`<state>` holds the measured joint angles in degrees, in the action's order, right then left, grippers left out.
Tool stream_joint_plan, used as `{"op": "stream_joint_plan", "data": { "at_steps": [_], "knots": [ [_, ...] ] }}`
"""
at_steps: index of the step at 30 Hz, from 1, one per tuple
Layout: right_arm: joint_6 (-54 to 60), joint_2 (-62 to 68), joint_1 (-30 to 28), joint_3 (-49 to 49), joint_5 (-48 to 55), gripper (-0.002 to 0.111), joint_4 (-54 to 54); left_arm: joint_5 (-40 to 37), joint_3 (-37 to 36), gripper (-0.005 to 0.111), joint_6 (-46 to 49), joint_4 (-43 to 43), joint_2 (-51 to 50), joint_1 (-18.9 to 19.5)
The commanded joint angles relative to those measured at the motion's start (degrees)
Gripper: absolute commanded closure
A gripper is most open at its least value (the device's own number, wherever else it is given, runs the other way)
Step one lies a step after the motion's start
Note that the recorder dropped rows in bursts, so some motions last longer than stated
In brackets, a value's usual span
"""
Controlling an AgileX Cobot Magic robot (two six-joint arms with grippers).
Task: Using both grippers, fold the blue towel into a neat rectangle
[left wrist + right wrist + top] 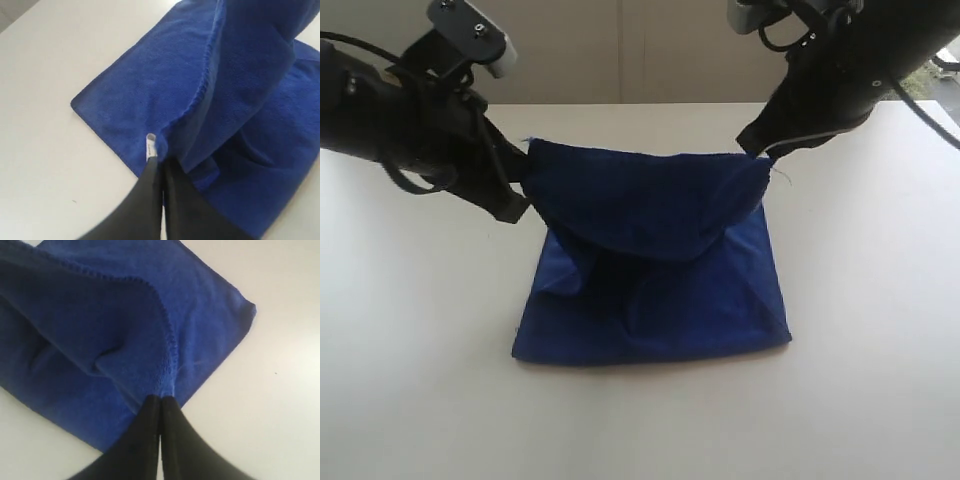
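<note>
Deep royal-blue soft microfibre towel (650, 290) lies around the middle of the pale, smooth-topped table (420, 380), well in from the far edge. The lower layer rests flat on the table. Its two corners on the side away from the far edge are squared, with that edge fairly straight.

The towel's near edge is folded back and raised off the table at both ends. Between the two raised corners the cloth sags in a curved flap that drapes over the flat layer. Creases and a dark fold show beneath the flap.

Left hand (523, 185), black, jaws pressed together, is pinching the towel's raised corner on the table's left side. The wrist view shows the left hand (159, 164) nipping the stitched hem, with a small white tag (149, 146) just beside the tips.

Right hand (760, 150), black, jaws pressed together, is pinching the opposite raised corner. The wrist view shows the right hand (160, 401) gripping where the hemmed edge ends.

The two hands are well apart, at roughly equal height above the table.
</note>
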<state>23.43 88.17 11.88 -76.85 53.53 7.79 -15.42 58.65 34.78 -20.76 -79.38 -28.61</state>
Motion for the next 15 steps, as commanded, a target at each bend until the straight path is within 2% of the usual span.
{"op": "stream_joint_plan", "data": {
  "at_steps": [1, 3, 9, 15],
  "knots": [
    [-2.7, -6.93, 2.17, 3.53, -0.06, 0.108, -5.52, -4.3, -2.62, 0.107, -0.45, -1.29, 6.89, -0.12],
    [-2.82, -9.87, 2.81, 5.69, -0.79, 0.108, -5.92, -6.5, -2.64, 0.107, -0.45, -1.96, 9.71, -0.12],
    [-3.07, -24.38, 4.64, 16.22, -5.64, 0.108, -6.58, -19.32, -2.64, 0.107, -0.45, -5.7, 21.47, -0.12],
    [-3.07, -36.33, 8.06, 23.17, -11.29, 0.108, -6.58, -26.44, -2.64, 0.107, 0.09, -8.35, 29.59, -0.12]
  ]
}}
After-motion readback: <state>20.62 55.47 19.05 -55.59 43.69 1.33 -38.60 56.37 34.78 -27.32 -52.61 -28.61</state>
